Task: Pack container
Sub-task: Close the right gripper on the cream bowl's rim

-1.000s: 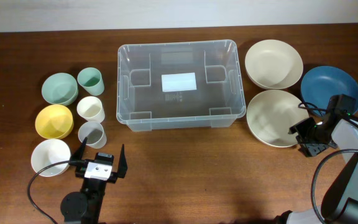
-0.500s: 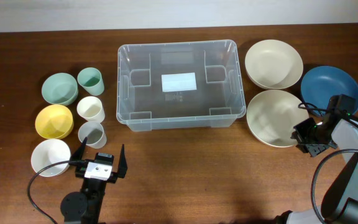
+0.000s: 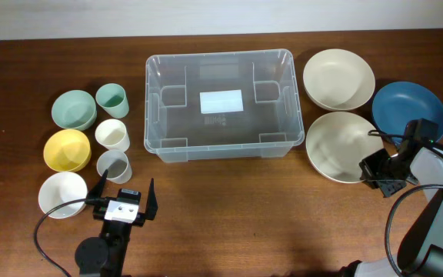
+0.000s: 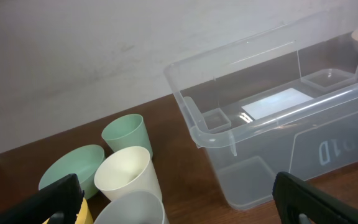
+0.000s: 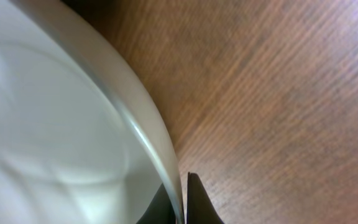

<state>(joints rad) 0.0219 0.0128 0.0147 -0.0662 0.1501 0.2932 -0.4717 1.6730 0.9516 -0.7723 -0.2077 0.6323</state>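
Clamping its fingers on the rim of the lower cream bowl (image 3: 333, 146), the right gripper (image 3: 369, 168) is likely readying a lift into the container (image 3: 220, 54) at upper centre, while the left gripper (image 3: 124, 196) is hovering, fingers apart.

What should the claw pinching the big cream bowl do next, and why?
The right claw is shut on the rim of the nearer round cream bowl, which rests on the brown wooden table, and the large clear plastic container beside it has nothing packed yet. So it should probably lift the bowl a little next.
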